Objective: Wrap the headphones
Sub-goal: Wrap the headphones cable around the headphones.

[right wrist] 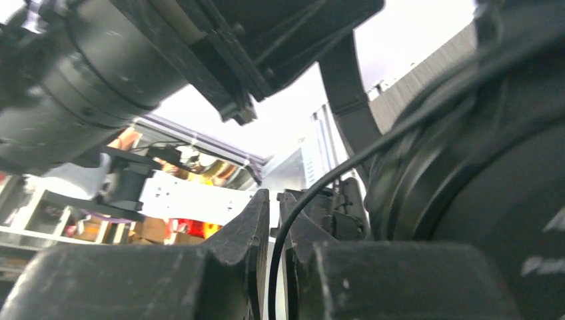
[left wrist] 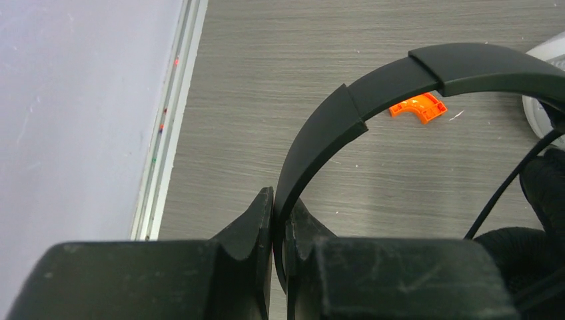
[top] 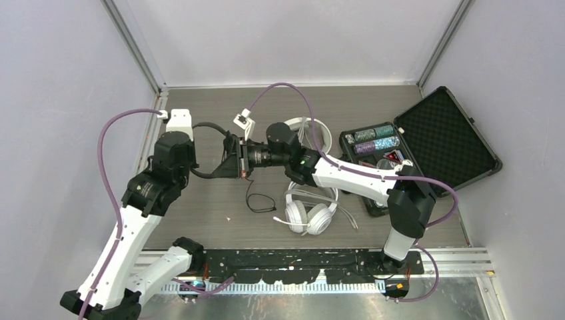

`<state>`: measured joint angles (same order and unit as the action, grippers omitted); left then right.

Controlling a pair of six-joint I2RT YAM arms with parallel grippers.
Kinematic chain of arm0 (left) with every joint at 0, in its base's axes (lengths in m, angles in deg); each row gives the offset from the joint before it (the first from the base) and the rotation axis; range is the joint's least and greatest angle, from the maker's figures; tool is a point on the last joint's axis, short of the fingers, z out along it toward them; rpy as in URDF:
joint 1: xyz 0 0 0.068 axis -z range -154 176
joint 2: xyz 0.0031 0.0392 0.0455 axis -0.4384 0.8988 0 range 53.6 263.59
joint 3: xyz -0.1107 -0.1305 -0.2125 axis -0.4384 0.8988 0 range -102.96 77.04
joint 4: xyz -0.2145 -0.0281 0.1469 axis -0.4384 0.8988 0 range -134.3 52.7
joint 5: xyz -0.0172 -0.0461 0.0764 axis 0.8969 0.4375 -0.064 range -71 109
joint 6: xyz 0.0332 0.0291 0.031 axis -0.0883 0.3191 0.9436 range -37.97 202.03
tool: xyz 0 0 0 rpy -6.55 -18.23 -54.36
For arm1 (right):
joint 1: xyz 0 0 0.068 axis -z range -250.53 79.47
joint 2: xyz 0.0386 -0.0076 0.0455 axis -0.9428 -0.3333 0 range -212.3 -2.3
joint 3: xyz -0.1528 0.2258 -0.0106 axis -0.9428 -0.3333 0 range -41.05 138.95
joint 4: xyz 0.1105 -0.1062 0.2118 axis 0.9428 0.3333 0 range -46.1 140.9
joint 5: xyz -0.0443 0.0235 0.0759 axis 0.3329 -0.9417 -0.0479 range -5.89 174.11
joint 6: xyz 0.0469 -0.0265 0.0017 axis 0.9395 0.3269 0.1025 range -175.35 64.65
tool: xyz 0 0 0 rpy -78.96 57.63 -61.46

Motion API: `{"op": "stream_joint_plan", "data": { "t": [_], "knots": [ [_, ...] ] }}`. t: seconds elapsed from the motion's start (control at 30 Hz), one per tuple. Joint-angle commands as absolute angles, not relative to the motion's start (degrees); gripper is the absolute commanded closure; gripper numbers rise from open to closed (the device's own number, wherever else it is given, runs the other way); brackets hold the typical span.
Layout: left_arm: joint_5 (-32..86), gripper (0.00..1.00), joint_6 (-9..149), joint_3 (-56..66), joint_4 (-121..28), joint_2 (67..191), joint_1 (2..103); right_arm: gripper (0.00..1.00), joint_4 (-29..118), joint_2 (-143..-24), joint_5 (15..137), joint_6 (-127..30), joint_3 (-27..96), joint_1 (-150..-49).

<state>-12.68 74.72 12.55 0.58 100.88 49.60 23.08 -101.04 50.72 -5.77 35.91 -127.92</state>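
Two claws: both are met tip to tip above the surface (top: 200,220), with the black headphones (left wrist: 373,93) hung between them.
Left claw (left wrist: 278,203): clenched on the band of the black headphones. The band is pinched edge-on between the fingers and arches up and away to the claw's right.
Right claw (right wrist: 270,200): closed down on the black cord (right wrist: 283,240). The cord is threaded up through the narrow slit between the fingers and is led off to the right, past a dark ear cup (right wrist: 480,200).
Black headphones: held clear of the surface, directly ahead of each claw.
Cord slack: a loose loop is seen lying on the surface beneath the two claws, on the side toward the arm bases.
White pair (top: 310,215): laid flat on the surface beneath the right claw's arm, near it, cups side by side.
Second white pair (top: 313,133): laid just behind the right claw's wrist and partly hidden by that arm.
Case (top: 460,133): stood open well to the right of the right claw, with chips (top: 375,140) packed in rows in its nearer half.
Orange piece (left wrist: 418,108): seen on the surface beyond the left claw, framed under the arch of the band.
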Motion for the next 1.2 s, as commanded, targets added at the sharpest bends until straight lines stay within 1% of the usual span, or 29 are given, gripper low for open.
{"op": "stream_joint_plan", "data": {
  "t": [0.0, 0.17, 0.37, 0.57, 0.63, 0.8, 0.87, 0.93, 1.0, 1.1, 1.17],
  "knots": [
    [-16.1, 1.0, 63.7, 8.5, -0.5, 100.4, 49.5, 0.83, 29.9, -98.5, 57.6, -15.7, 38.4, -129.2],
    [-17.3, 1.0, 57.9, 6.3, 2.6, 102.0, 49.5, 0.83, 35.3, -97.1, 62.8, -21.3, 38.6, -130.3],
    [-18.4, 1.0, 55.0, 6.2, 1.7, 101.6, 49.5, 0.84, 34.3, -94.9, 64.2, -23.6, 36.5, -131.6],
    [-18.3, 1.0, 52.9, 5.9, 0.6, 102.0, 49.5, 0.98, 33.1, -94.0, 64.9, -24.0, 35.5, -132.7],
    [-18.4, 1.0, 52.0, 6.1, 0.3, 102.3, 49.5, 0.99, 31.7, -93.9, 64.5, -23.2, 35.4, -133.2],
    [-17.6, 1.0, 49.2, 6.5, -0.7, 103.0, 49.5, 0.99, 31.0, -94.9, 63.3, -21.6, 36.3, -134.9],
    [-17.2, 1.0, 48.6, 6.3, -0.8, 103.4, 49.5, 0.95, 31.2, -94.9, 64.0, -22.1, 36.2, -135.1],
    [-16.7, 1.0, 48.2, 6.1, -0.9, 103.5, 49.5, 0.9, 31.4, -94.8, 65.3, -22.8, 35.8, -135.2],
    [-16.3, 1.0, 47.8, 5.5, -0.7, 103.5, 49.5, 0.87, 31.7, -94.6, 65.9, -23.7, 35.6, -135.2],
    [-14.8, 1.0, 47.1, 4.4, 0.2, 103.6, 49.5, 0.86, 32.5, -94.5, 66.9, -24.9, 35.3, -135.2],
    [-13.9, 1.0, 46.5, 3.9, 0.5, 103.5, 49.5, 0.89, 32.6, -94.3, 67.5, -25.9, 34.7, -135.2]
  ]
}}
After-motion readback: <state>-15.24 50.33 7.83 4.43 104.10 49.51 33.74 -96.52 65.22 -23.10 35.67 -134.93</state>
